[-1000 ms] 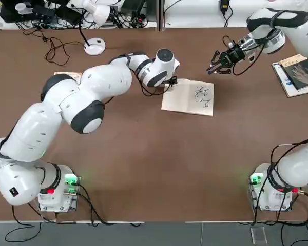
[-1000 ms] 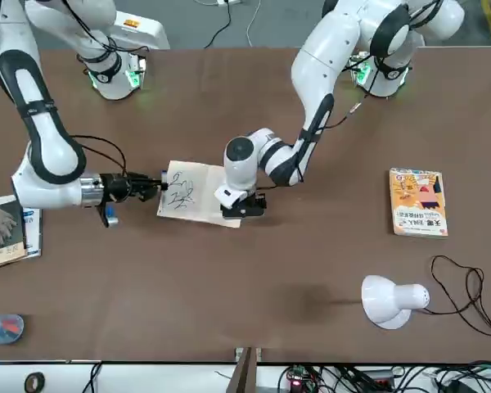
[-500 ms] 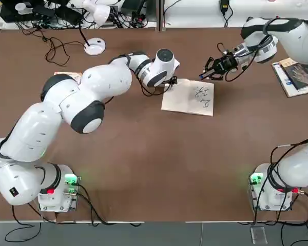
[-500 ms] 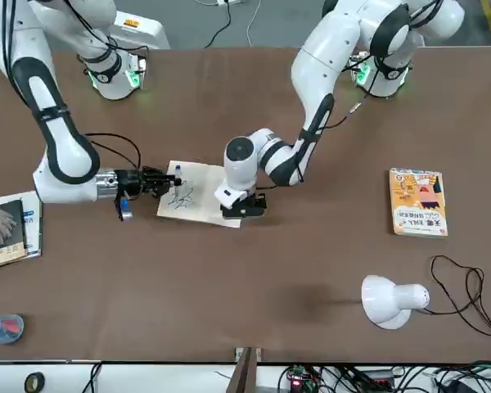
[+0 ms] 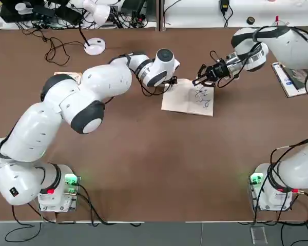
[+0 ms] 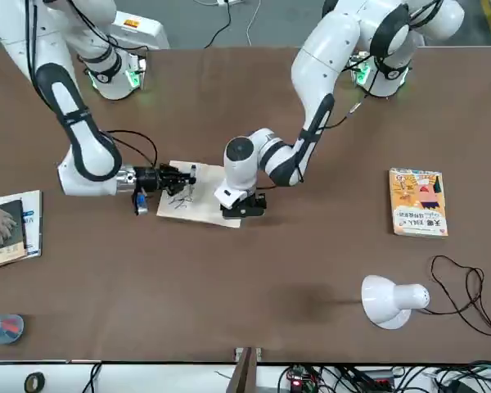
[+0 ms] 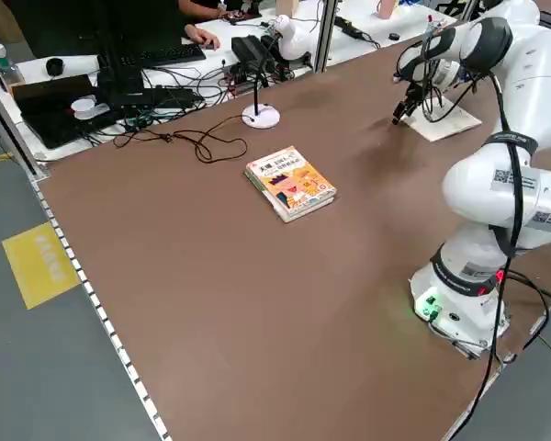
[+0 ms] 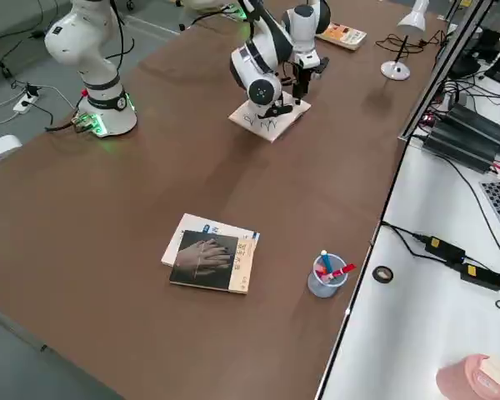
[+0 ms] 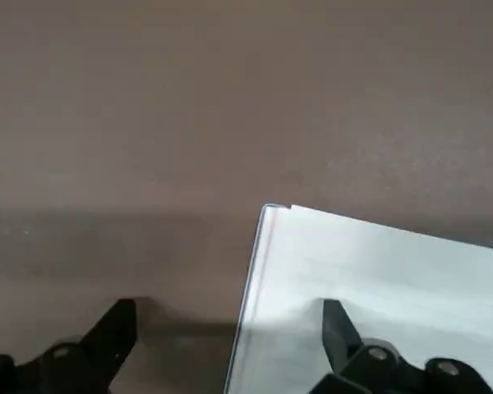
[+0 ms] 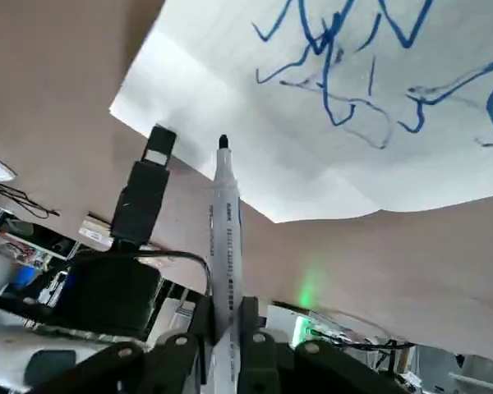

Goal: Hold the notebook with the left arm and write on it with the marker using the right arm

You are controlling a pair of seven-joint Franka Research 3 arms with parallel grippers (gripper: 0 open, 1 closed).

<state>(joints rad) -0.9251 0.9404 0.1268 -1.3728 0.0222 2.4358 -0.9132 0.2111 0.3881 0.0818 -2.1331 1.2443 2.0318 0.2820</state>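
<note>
The marker [image 10: 224,238] is clamped in the right pincer [image 5: 199,79] at the notebook's [image 5: 187,100] 1 o'clock corner; the left pincer [image 9: 230,345], spread wide, pins the 9 o'clock edge. Pressing too hard risks the page being dragged or torn.

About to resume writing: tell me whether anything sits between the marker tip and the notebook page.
Nothing visible does. The right gripper holds the marker over the notebook, while the left gripper sits at the left edge.

The notebook [image 6: 198,195] lies near the middle of the table [image 6: 254,278]. The left gripper [image 6: 244,209] presses its one end. The right gripper [image 6: 180,176] hovers at its other end, clamped on the marker [image 6: 183,169].
</note>
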